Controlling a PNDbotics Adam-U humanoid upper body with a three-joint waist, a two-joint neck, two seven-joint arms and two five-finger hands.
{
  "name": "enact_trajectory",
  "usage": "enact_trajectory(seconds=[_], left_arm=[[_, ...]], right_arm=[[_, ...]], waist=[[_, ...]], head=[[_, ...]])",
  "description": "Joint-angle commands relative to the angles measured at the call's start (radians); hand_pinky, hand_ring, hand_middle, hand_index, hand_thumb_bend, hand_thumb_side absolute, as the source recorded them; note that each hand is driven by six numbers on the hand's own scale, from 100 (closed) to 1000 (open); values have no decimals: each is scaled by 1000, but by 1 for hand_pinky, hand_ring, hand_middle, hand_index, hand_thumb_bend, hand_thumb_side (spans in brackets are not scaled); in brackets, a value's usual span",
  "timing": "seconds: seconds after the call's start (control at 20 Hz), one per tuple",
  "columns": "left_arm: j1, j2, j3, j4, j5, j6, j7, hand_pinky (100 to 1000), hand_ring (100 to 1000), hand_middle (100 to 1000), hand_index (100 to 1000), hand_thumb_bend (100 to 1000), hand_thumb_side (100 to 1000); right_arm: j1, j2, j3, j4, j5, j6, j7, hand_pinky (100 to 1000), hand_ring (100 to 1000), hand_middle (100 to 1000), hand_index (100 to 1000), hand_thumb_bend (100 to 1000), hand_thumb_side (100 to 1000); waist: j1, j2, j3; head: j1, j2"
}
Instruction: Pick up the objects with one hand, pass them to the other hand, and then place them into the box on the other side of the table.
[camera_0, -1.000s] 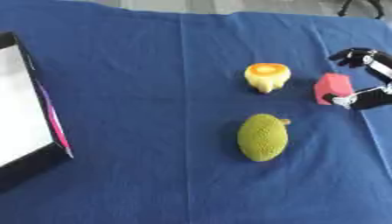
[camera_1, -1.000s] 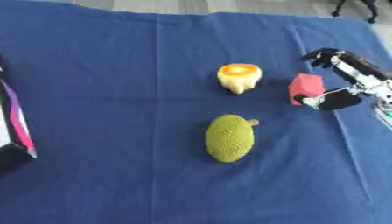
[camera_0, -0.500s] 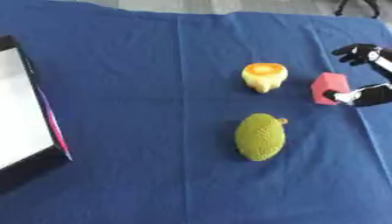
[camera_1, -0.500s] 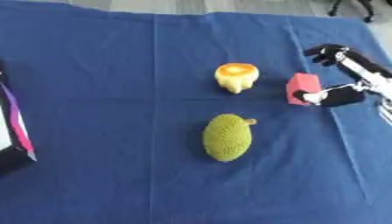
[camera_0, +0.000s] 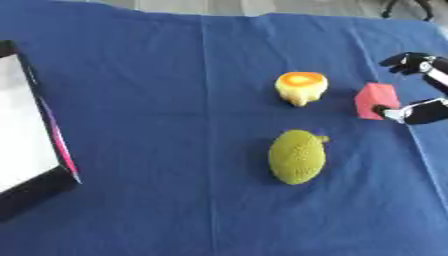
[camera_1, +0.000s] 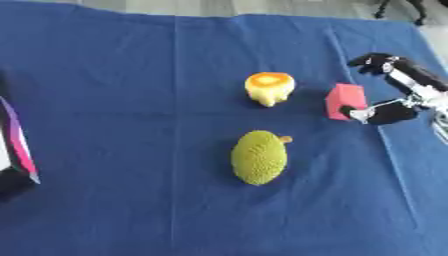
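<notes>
- The step in hand looks like the first pick-up: the right robot hand has its fingers and thumb spread around the right side of the pink block, one dark fingertip touching the block's lower right corner, nothing yet pinched or lifted.
- The pink block rests on the blue desk, right at that robot hand's inner side.
- Next, I judge, the fingers must close across the block, lift it, and carry it toward the middle for a handover; the left robot hand shows in neither view.
- One yellow-and-orange fruit piece sits just beyond the block from the robot hand.
- One green bumpy fruit lies nearer the robot, well apart from the robot hand.
- One box stands farthest from the robot hand, across the desk.
</notes>
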Motion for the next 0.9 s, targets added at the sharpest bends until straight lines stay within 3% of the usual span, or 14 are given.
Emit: enact_trajectory(seconds=[0.05,0.4,0.9], left_arm=[[0,25,0,-6,6,-9,2,959,879,1000,759,127,873],[-16,57,-3,-66,53,-32,15,957,879,1000,760,122,846],[-10,85,-2,-119,81,-53,45,956,879,1000,763,115,826]], right_arm=[[-1,-20,-10,-1,19,3,0,861,846,870,885,413,165],[-3,-25,-6,-1,16,3,-4,860,846,870,884,410,156],[13,-21,-15,20,80,29,0,865,840,869,885,407,152]], waist=[[0,4,1],[7,2,12],[9,4,16]], head=[[-7,-15],[-21,-15],[-29,-7]])
